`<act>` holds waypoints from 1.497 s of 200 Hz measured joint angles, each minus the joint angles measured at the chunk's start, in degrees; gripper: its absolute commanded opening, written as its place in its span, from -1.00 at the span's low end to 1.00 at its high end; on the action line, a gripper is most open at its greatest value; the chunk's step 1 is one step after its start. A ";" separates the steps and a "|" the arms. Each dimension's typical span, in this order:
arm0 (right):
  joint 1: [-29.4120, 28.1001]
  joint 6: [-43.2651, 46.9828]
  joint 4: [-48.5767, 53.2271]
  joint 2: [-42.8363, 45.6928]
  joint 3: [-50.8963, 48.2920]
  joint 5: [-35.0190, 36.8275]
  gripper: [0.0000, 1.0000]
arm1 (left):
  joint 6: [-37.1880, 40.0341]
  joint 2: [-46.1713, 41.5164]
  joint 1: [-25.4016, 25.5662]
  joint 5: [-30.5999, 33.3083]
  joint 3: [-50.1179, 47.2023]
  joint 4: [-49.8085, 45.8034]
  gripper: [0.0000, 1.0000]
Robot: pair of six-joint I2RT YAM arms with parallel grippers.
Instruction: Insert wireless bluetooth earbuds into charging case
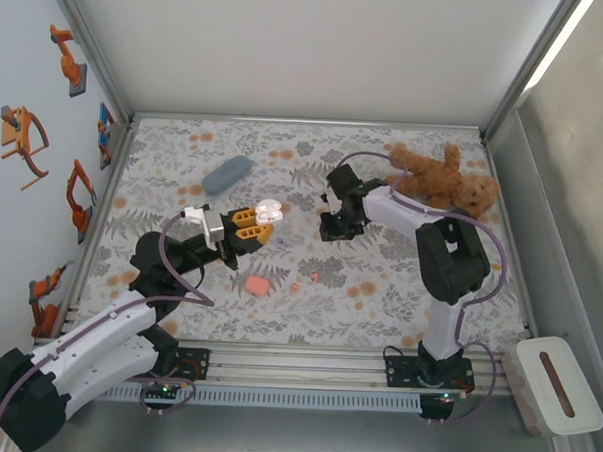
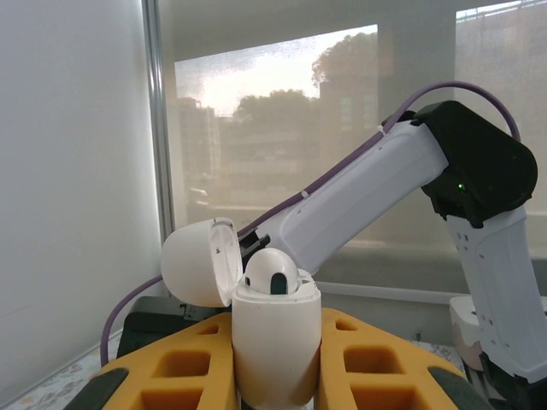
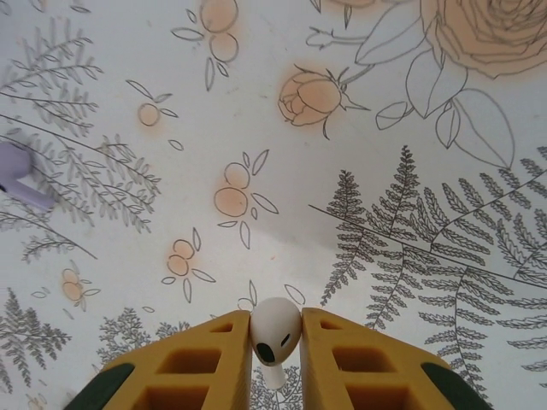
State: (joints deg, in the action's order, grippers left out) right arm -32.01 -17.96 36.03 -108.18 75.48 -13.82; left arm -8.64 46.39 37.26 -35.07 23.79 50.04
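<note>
Left hand (image 2: 275, 363) of mine is clamped on the charging case (image 2: 275, 333), upright, lid (image 2: 198, 260) open, one earbud (image 2: 271, 273) seated, apparently to receive another. My right hand (image 3: 276, 323), just right of the case, pinches a second earbud (image 3: 275, 335) by its head, ready for insertion

The floral-print desk (image 1: 378, 299) carries a teddy bear (image 1: 444, 177) at far right, a grey-blue case (image 1: 227, 173) at far left, and a pink case (image 1: 258, 284) beside tiny pink earbuds (image 1: 295, 287).

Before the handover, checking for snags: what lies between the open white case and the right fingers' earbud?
A small purple earbud: the top view shows it on the floral tablecloth between the case and the right fingers pinching the earbud.
</note>
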 measured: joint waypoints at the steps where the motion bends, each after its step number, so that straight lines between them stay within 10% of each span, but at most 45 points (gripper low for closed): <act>1: 0.00 -0.02 -0.26 0.24 -0.15 -0.04 -0.60 | 0.00 -0.02 0.00 0.02 -0.02 0.00 -1.00; 142: 0.00 -1.51 -23.61 33.22 -8.46 -10.51 -0.59 | -1.36 5.55 0.61 2.58 -1.77 4.87 -1.00; 299: -4.52 -6.03 -44.13 41.16 -13.94 -22.84 -0.59 | -4.72 17.92 1.09 2.82 1.84 15.56 -1.00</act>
State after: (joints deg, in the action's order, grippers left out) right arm -36.53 -23.99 -8.10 -67.02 61.54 -36.67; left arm -13.37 64.31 38.35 -32.25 25.63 65.60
